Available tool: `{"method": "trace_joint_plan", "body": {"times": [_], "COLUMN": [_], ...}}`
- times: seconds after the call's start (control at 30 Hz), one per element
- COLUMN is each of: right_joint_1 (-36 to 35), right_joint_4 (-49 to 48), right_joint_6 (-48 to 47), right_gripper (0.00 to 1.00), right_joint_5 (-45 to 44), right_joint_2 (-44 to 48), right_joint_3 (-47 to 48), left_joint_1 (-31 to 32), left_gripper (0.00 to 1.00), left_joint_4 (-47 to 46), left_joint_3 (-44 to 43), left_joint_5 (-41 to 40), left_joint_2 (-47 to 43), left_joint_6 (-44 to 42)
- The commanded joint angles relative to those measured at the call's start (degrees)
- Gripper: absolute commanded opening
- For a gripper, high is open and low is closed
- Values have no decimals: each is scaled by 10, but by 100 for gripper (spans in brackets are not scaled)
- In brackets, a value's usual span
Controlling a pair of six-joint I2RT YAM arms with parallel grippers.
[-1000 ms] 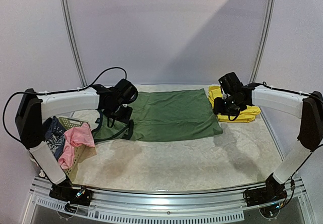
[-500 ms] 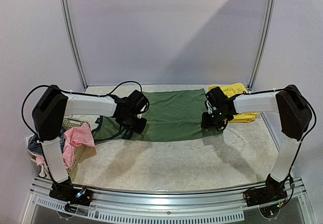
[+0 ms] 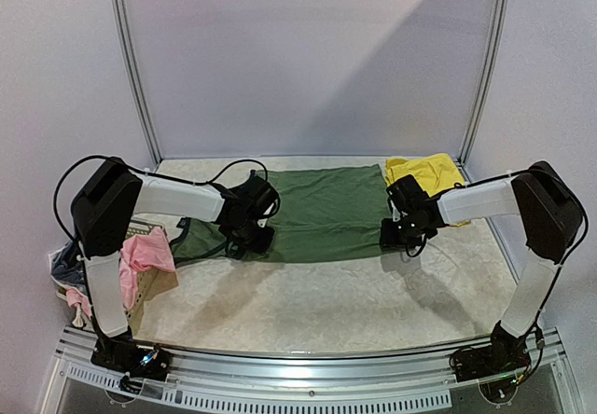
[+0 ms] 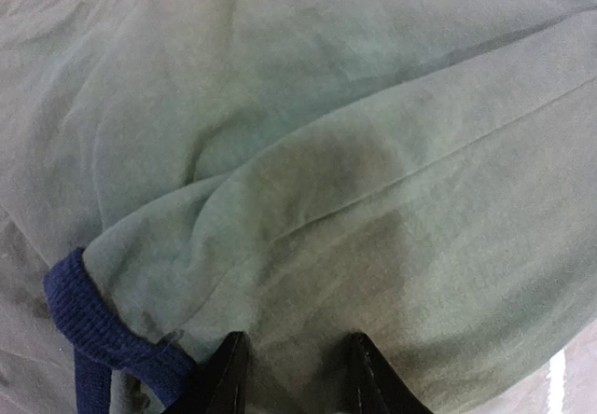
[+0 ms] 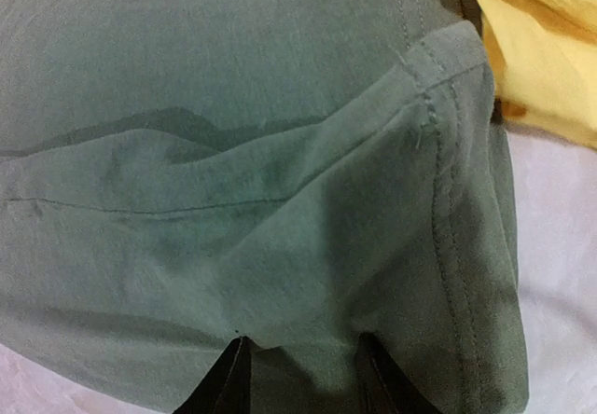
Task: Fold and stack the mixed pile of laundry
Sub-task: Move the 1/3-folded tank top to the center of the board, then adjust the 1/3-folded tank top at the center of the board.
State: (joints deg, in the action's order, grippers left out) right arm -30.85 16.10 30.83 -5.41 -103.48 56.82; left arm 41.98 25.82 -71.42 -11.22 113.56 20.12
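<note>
An olive-green sleeveless top (image 3: 322, 209) lies spread flat at the back middle of the table. My left gripper (image 3: 250, 237) is down on its near left corner and my right gripper (image 3: 396, 237) on its near right corner. In the left wrist view green cloth (image 4: 308, 200) sits between the fingers of the left gripper (image 4: 297, 339), with navy trim to their left. In the right wrist view the right gripper's fingers are part open over green cloth, with the stitched hem to their right. Yellow shorts (image 3: 424, 172) lie folded behind the right gripper.
A pale mesh basket (image 3: 140, 288) stands at the left edge with a pink piece (image 3: 145, 251) draped over its rim and a blue-grey piece (image 3: 67, 265) beside it. A pale mat (image 3: 326, 302) covers the table. White walls close the back and sides.
Both arms have swung inward and toward the near edge of the green top. Both sets of fingers have closed partway onto its corners.
</note>
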Motion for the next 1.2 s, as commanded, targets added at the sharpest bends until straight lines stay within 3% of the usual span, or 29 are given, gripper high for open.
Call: {"method": "trace_joint_plan", "body": {"times": [0.0, 0.17, 0.33, 0.63, 1.17], "right_joint_1": [7, 7, 4, -40, -47], "right_joint_4": [87, 110, 140, 143, 79], "right_joint_6": [36, 43, 36, -14, -18], "right_gripper": [40, 42, 43, 48, 49], "right_joint_5": [-22, -34, -39, 32, 85], "right_joint_2": [28, 79, 117, 179, 132], "right_joint_3": [-70, -95, -76, -19, 14], "left_joint_1": [21, 48, 66, 62, -74], "left_gripper": [38, 38, 41, 62, 50], "left_joint_4": [16, 30, 51, 123, 165], "left_joint_3": [32, 49, 46, 105, 337], "left_joint_5": [10, 37, 11, -101, -116], "left_joint_2": [-21, -68, -111, -224, -440], "left_joint_6": [27, 48, 49, 58, 206]}}
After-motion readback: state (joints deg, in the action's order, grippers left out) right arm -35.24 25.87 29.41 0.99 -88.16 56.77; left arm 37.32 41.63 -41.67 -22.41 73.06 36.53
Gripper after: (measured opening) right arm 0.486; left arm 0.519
